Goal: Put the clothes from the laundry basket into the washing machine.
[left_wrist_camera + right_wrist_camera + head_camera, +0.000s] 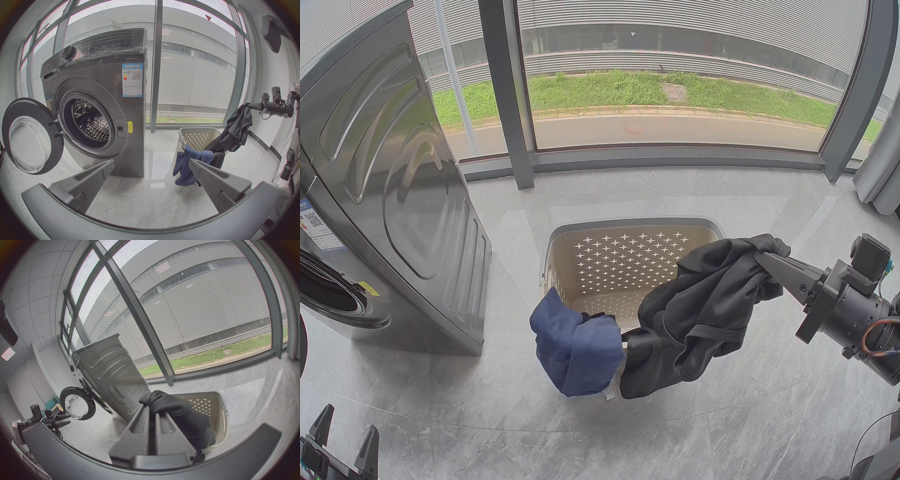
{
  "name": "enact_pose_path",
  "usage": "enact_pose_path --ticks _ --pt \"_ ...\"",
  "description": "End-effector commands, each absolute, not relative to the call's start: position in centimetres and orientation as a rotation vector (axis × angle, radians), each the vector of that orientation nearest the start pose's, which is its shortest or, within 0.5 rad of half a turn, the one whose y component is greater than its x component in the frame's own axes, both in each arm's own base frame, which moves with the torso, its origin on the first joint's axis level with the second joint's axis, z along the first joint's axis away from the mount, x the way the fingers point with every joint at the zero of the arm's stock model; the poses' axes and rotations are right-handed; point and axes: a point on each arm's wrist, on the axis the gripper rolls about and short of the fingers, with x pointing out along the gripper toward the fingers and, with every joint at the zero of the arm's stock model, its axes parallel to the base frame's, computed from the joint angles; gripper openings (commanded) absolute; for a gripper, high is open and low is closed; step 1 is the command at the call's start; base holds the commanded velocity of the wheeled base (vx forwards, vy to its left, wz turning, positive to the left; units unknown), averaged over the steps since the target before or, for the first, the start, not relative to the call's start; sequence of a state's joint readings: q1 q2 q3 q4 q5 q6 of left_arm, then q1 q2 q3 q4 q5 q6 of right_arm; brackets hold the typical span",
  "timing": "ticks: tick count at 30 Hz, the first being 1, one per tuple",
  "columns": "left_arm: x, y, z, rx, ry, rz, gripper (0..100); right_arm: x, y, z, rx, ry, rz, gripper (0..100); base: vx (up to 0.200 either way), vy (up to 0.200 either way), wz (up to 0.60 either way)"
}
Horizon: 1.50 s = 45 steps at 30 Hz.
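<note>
Above the laundry basket, right end effector clamps black garment high, likely to pull it free
left end effector hangs idle, fingers apart; washing machine stands open, ready

black garment hangs over beige basket; blue garment drapes its rim.

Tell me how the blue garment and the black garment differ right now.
The black garment is pinched in the right gripper and lifted at one end; the blue garment is ungripped. The blue garment hangs bunched over the laundry basket's near rim; the black garment stretches from that rim up to the gripper. The black garment looks larger than the blue. Both drape over that rim.
</note>
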State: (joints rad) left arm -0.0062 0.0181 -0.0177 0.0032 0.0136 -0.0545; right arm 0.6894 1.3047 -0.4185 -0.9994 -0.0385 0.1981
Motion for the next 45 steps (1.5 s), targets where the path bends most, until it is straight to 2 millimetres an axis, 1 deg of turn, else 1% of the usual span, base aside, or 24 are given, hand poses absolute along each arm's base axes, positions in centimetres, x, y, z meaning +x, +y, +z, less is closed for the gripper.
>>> enact_pose_path --ticks 1,9,15,45 --pt "-2.28 0.05 7.52 -0.055 0.003 0.008 100 14.68 12.05 21.59 0.236 -0.055 0.663 0 -0.200 0.000 0.00" --pt "-2.27 0.04 7.52 -0.057 0.004 0.008 100 14.73 12.09 21.84 0.241 -0.063 0.664 0 -0.200 0.000 0.00" --pt "-2.27 0.04 7.52 -0.057 0.004 0.008 100 14.73 12.13 21.81 0.242 -0.061 0.665 0 0.000 0.000 0.00" --pt "-2.28 0.05 7.56 -0.058 0.003 0.006 100 14.75 12.15 21.74 0.241 -0.058 0.665 0 0.000 0.200 0.00"
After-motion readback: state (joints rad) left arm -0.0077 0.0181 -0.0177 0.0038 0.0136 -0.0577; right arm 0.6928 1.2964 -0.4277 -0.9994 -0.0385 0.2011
